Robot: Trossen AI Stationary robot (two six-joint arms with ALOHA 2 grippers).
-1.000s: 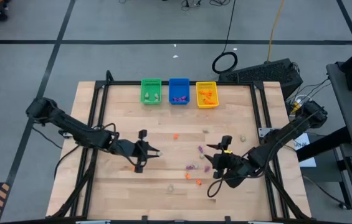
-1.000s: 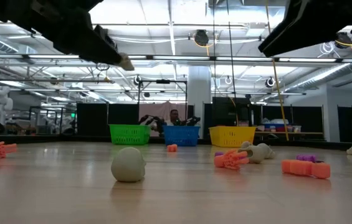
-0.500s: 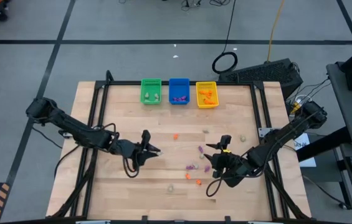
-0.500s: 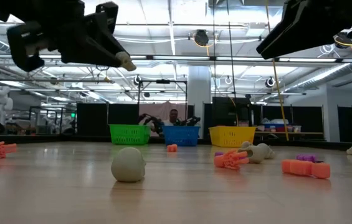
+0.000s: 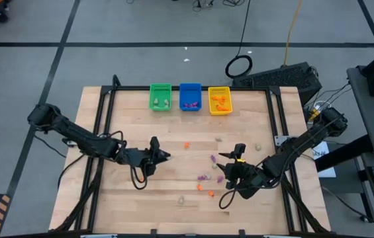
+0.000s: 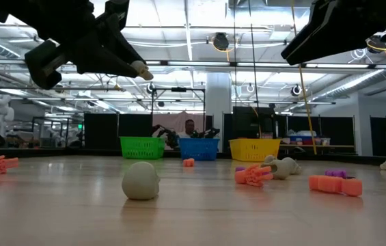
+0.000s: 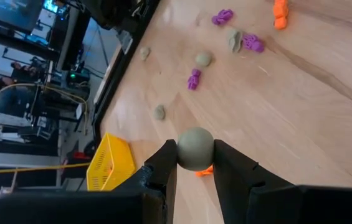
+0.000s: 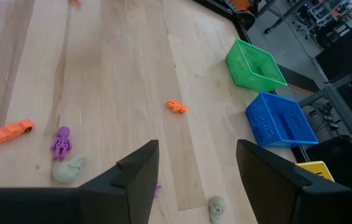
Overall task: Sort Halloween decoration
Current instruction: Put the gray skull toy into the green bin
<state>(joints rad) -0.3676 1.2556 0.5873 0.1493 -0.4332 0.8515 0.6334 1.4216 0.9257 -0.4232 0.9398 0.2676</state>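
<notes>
The Halloween decoration lies scattered over the wooden table [image 5: 127,112] as small orange, purple and pale beige trinkets, mostly right of centre, such as a purple one [image 5: 213,158] and an orange one [image 5: 187,144]. My left gripper [image 5: 165,157] hovers left of centre, shut on a round pale beige trinket [image 7: 195,149]. My right gripper [image 5: 225,173] hangs open above the trinkets at the right, its fingers [image 8: 139,171] wide apart with nothing between them. My left gripper pinches the round beige trinket's two opposite sides [image 7: 182,154] between its two fingers, at their free ends [image 6: 140,68]. The fingers slant down from the table's left side. The trinket is lifted well clear of the table.
Green [image 5: 160,96], blue [image 5: 190,96] and yellow [image 5: 219,100] bins stand in a row at the far edge, each with trinkets inside. A beige ball [image 6: 141,180] and orange pieces [image 6: 252,175] lie near the front. The table's left half is mostly bare wood.
My left gripper has rolled about its own pointing line while staying in place, and it keeps the beige trinket between its fingertips. My right gripper has kept still.
</notes>
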